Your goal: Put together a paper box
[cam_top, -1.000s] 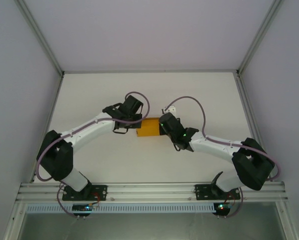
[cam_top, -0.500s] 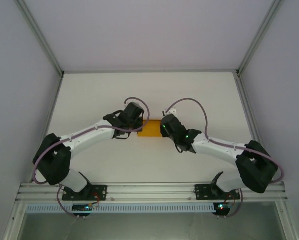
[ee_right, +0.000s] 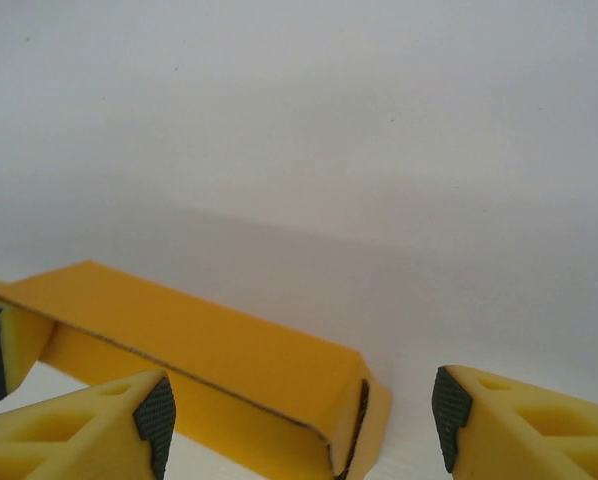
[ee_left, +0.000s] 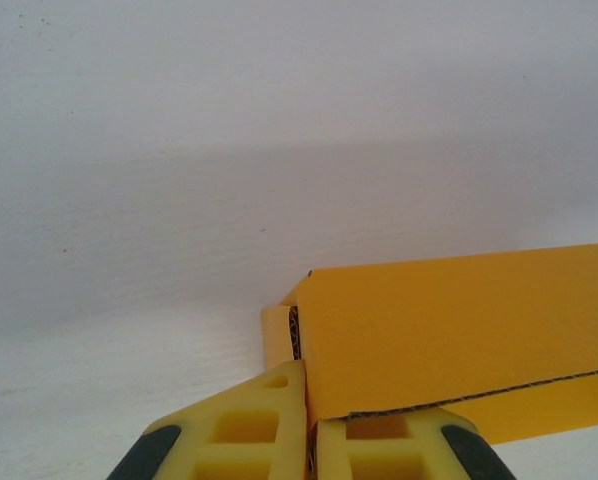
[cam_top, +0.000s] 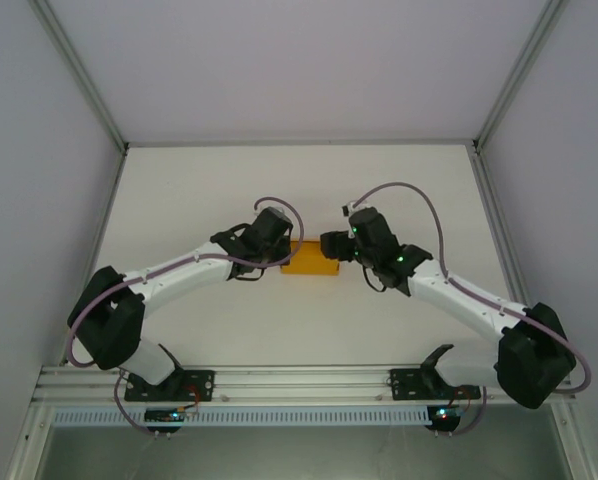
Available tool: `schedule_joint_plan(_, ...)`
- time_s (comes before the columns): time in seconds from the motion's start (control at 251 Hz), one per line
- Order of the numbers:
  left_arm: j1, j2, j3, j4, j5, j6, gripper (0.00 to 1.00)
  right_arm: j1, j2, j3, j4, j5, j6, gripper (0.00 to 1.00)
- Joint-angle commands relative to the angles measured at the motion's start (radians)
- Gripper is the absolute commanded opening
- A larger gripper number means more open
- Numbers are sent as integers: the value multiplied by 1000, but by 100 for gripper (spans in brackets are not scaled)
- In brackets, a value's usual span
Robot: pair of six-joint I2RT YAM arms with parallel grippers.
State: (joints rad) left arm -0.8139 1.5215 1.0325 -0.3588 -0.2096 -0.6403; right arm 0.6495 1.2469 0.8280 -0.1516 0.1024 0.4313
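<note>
As the white table (cam_top: 299, 190) spreads bare beneath them, the left arm (cam_top: 179, 268) and right arm (cam_top: 459, 295) reach inward toward its middle. Between them lies the box (cam_top: 310, 257), folded orange-yellow card held above the table, its long sides running left to right. At its left end the left gripper (ee_left: 309, 440) has its fingers (ee_left: 249, 425) pressed together, pinching a corner of the card. At its right end the right gripper (ee_right: 301, 400) holds its fingers (ee_right: 499, 420) spread wide, the box's end between them.

White arms (cam_top: 179, 268), black joints (cam_top: 109, 325) — purple cables (cam_top: 404, 185), yellow jaws.
</note>
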Motion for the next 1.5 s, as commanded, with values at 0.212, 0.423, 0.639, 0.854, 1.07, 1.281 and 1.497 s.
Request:
schedule_joint_plan(0.212, -16, 60, -9, -178, 95, 21, 16, -55, 114, 42, -37, -119, 78, 50)
schedule_joint_plan(0.423, -8, 47, 37, -190, 134, 91, 23, -57, 134, -35, -3, -139, 136, 37)
schedule_joint_plan(0.639, 14, 18, 86, -198, 237, 192, 42, -58, 147, -89, 21, -123, 175, 31)
schedule_joint_plan(0.854, 64, -29, 93, -171, 414, 239, 71, -65, 160, -112, 15, -116, 204, 29)
schedule_joint_plan(1.07, 152, -66, 81, -89, 520, 146, 90, -65, 142, -126, -28, -75, 203, 28)
schedule_joint_plan(1.281, 234, 8, 37, -23, 584, 41, 77, -65, 120, -155, -18, -37, 210, 28)
schedule_joint_plan(1.497, 260, 9, -84, 95, 656, -4, 65, -62, 115, -153, -20, -19, 211, 28)
